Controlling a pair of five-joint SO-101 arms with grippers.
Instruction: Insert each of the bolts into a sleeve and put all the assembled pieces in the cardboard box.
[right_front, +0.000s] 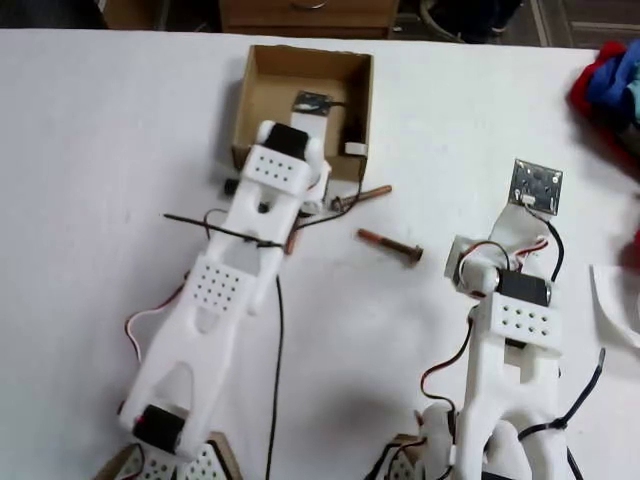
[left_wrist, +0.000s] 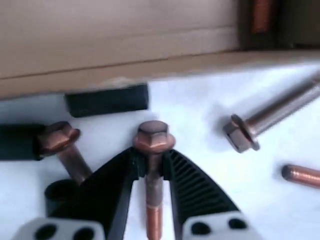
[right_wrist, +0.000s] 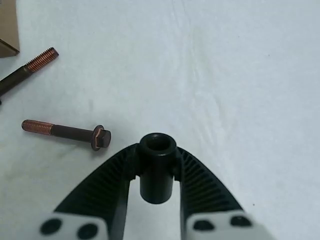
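My left gripper (left_wrist: 152, 157) is shut on a copper bolt (left_wrist: 153, 142), held just below its hex head, close to the outer wall of the cardboard box (left_wrist: 125, 45). A black sleeve (left_wrist: 107, 99) lies against that wall. A second bolt (left_wrist: 62, 142) rests beside the gripper, between other black sleeve pieces (left_wrist: 17, 141). My right gripper (right_wrist: 157, 152) is shut on a black sleeve (right_wrist: 157, 172), its bore facing the camera. Two loose bolts (right_front: 390, 245) (right_front: 362, 196) lie on the table between the arms. The left arm (right_front: 270, 190) reaches to the box (right_front: 262, 90).
The white table (right_front: 100, 150) has open room on the far left and between the arms. Coloured cloth (right_front: 610, 80) lies at the right edge. A copper piece (left_wrist: 262, 15) shows inside the box. Cables trail beside both arms.
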